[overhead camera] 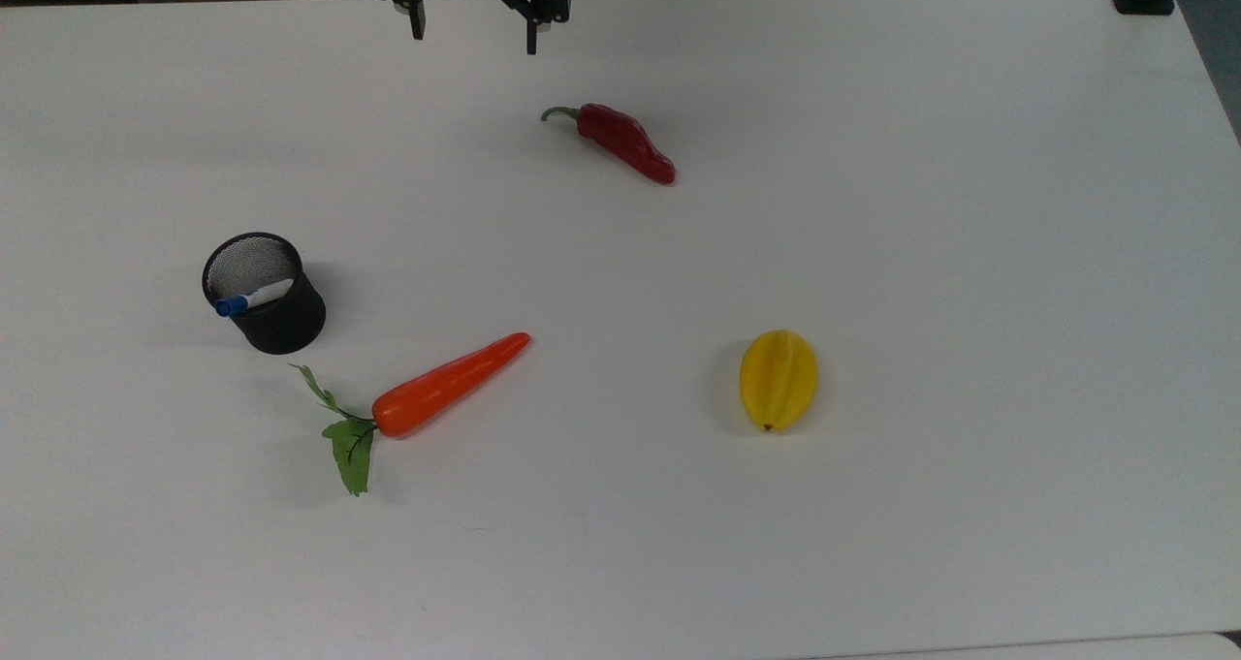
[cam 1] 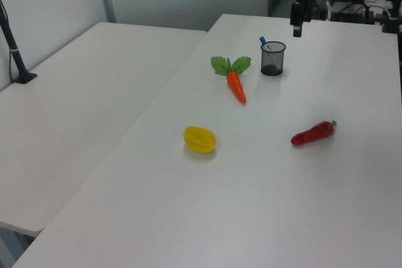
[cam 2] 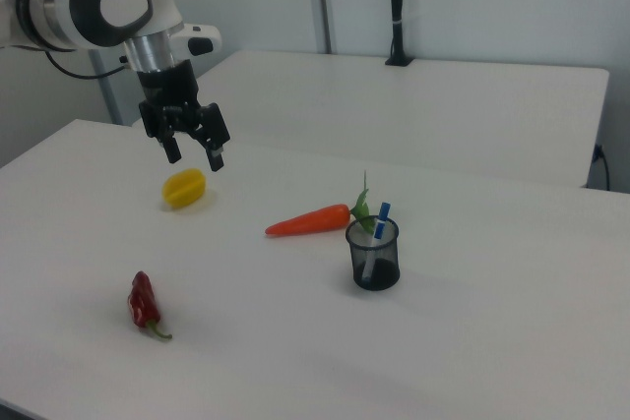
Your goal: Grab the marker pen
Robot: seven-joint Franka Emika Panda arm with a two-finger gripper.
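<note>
Nearest the top view's lens lies the carrot (overhead camera: pixel 451 384). Behind it, the marker pen (overhead camera: pixel 254 298) leans inside the mesh cup (overhead camera: pixel 264 293). Well apart, the gripper (cam 2: pixel 195 152) hangs spread and empty.

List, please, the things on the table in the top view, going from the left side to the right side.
Marker pen inside the black mesh cup → carrot → red chili pepper → yellow star fruit.

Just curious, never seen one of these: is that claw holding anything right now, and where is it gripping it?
Nothing. The gripper hangs open and empty above the table; the marker pen stands in its mesh cup.
</note>
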